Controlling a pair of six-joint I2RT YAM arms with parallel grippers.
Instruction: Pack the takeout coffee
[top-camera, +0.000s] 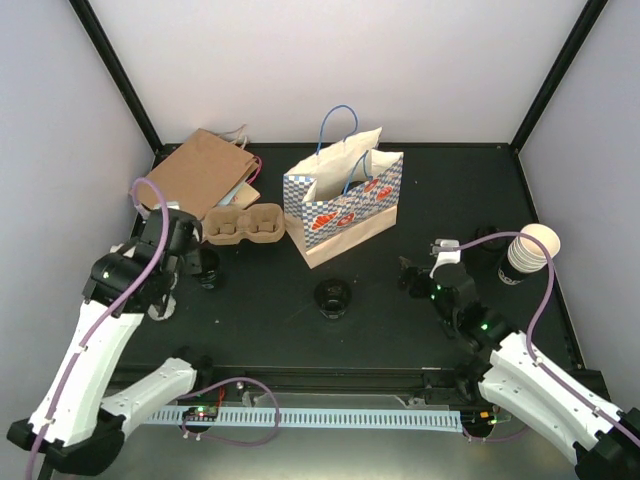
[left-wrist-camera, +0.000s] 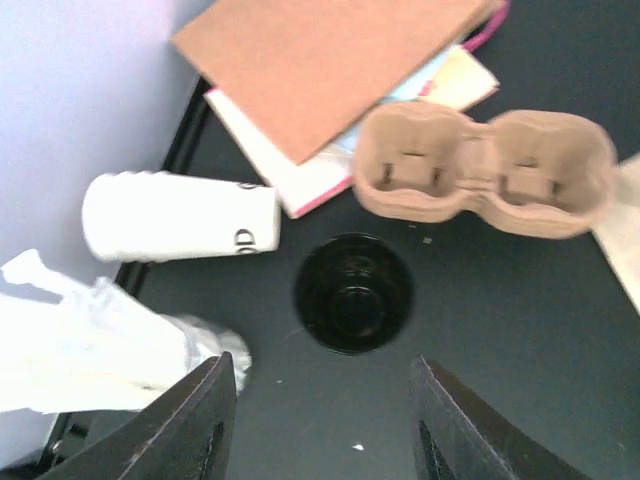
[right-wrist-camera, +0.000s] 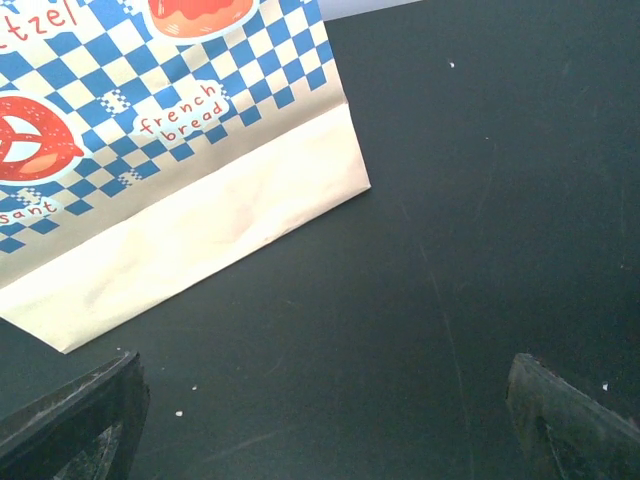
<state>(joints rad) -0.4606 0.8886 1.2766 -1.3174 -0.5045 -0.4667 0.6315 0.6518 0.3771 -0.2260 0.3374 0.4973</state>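
One open, dark takeout coffee cup stands by the left arm; in the left wrist view the cup (left-wrist-camera: 352, 292) sits just ahead of my fingers. My left gripper (top-camera: 188, 260) is half open and empty, with its jaws (left-wrist-camera: 325, 430) closing behind the cup and not touching it. A second open, dark cup (top-camera: 332, 297) stands mid-table in front of the checked paper bag (top-camera: 345, 195). A brown two-hole cup carrier (top-camera: 243, 224) lies beyond the first cup and also shows in the left wrist view (left-wrist-camera: 485, 170). My right gripper (top-camera: 413, 277) is open and empty over bare table (right-wrist-camera: 325, 430), right of the bag's bottom corner (right-wrist-camera: 200, 230).
A flat brown paper bag (top-camera: 205, 170) lies at the back left over some papers. A white sleeve of cups (left-wrist-camera: 180, 215) lies on its side by the left wall, with crumpled plastic wrap (left-wrist-camera: 90, 340) near it. A stack of open cream cups (top-camera: 530, 252) stands at the right.
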